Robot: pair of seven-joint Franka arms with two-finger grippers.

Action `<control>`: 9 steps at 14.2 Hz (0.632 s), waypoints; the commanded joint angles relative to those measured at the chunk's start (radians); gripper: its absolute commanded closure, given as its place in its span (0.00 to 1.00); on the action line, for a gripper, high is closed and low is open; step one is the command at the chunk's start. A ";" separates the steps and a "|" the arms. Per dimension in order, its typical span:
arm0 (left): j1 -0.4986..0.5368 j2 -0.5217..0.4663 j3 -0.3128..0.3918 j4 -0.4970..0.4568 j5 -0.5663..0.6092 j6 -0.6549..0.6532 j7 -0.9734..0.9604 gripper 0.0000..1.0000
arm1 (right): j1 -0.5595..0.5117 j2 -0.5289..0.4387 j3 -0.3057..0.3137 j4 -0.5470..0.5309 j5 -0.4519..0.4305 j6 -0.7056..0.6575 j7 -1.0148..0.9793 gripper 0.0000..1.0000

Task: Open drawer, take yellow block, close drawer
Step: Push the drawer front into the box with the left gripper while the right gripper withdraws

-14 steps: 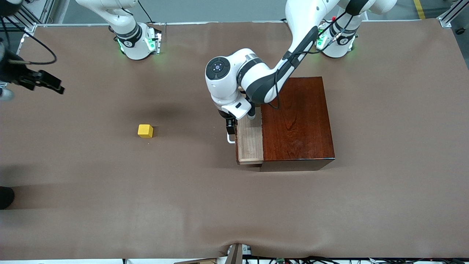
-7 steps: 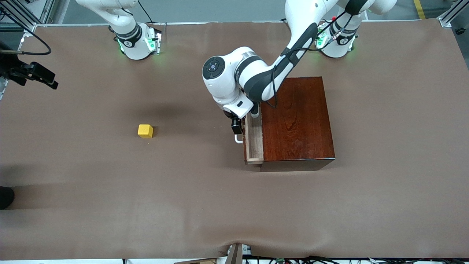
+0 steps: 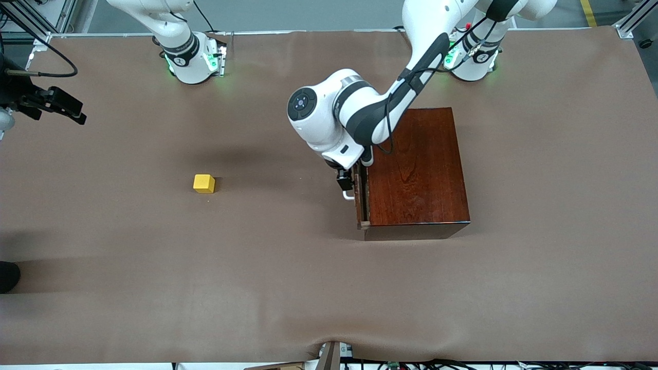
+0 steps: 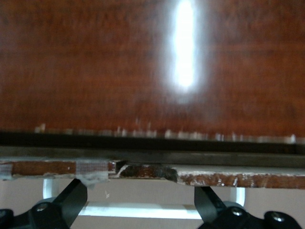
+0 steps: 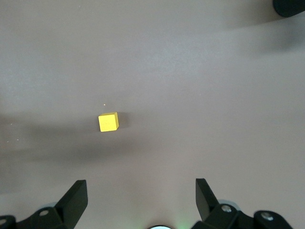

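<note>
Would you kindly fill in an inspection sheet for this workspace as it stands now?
Surface: brown table cover, slightly rippled at the camera edge.
Job's things: drawer of the wooden box almost shut, a narrow strip showing; yellow block out on the table, toward the right arm's end.
Clutter: nothing seen.
Grippers: left gripper at the white handle, fingers spread along it; right gripper open, empty, over the table edge at the right arm's end, waiting.
Cables: black cable along the left arm.
Surroundings: aluminium framing at the table corners.
</note>
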 commanded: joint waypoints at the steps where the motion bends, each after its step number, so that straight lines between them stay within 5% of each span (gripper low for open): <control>1: 0.019 -0.003 0.020 -0.026 0.075 -0.061 -0.009 0.00 | -0.024 0.005 0.026 0.014 -0.005 -0.009 -0.007 0.00; 9: 0.010 -0.003 0.026 -0.049 0.076 -0.077 -0.012 0.00 | -0.028 0.005 0.023 0.017 0.032 -0.011 -0.093 0.00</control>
